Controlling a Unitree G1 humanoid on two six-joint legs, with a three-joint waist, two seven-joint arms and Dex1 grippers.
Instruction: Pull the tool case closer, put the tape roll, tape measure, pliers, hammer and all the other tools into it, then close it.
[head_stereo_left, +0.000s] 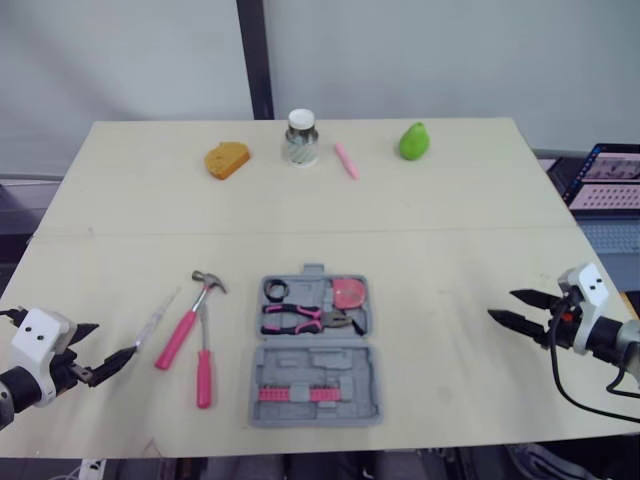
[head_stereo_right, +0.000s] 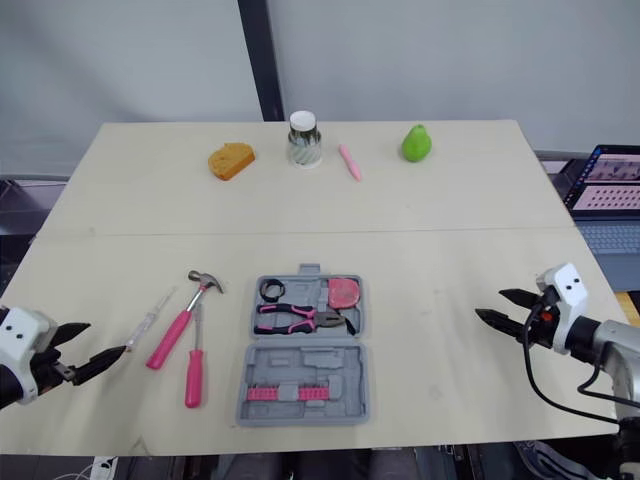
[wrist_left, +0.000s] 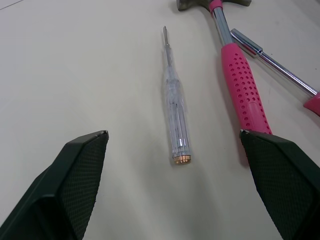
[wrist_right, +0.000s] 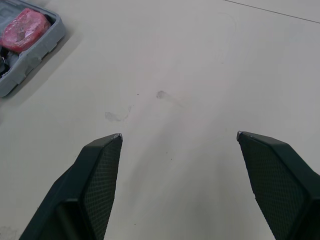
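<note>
The grey tool case (head_stereo_left: 352, 340) lies open near the table's front middle. In it are a black tape roll (head_stereo_left: 276, 290), a pink tape measure (head_stereo_left: 348, 292) and pink-handled pliers (head_stereo_left: 305, 319); a row of pink bits (head_stereo_left: 298, 394) sits in its near half. Left of the case lie a pink-handled hammer (head_stereo_left: 185, 330), a pink-handled screwdriver (head_stereo_left: 204, 365) and a clear tester screwdriver (wrist_left: 176, 105). My left gripper (head_stereo_left: 105, 345) is open just short of the tester's butt end. My right gripper (head_stereo_left: 502, 305) is open over bare table, well right of the case.
Along the far edge stand an orange bread-like piece (head_stereo_left: 227, 160), a jar (head_stereo_left: 301, 137), a pink marker (head_stereo_left: 346, 160) and a green pear (head_stereo_left: 414, 141). A laptop (head_stereo_left: 605, 180) sits off the table's right side. A seam (head_stereo_left: 450, 231) crosses the tabletop.
</note>
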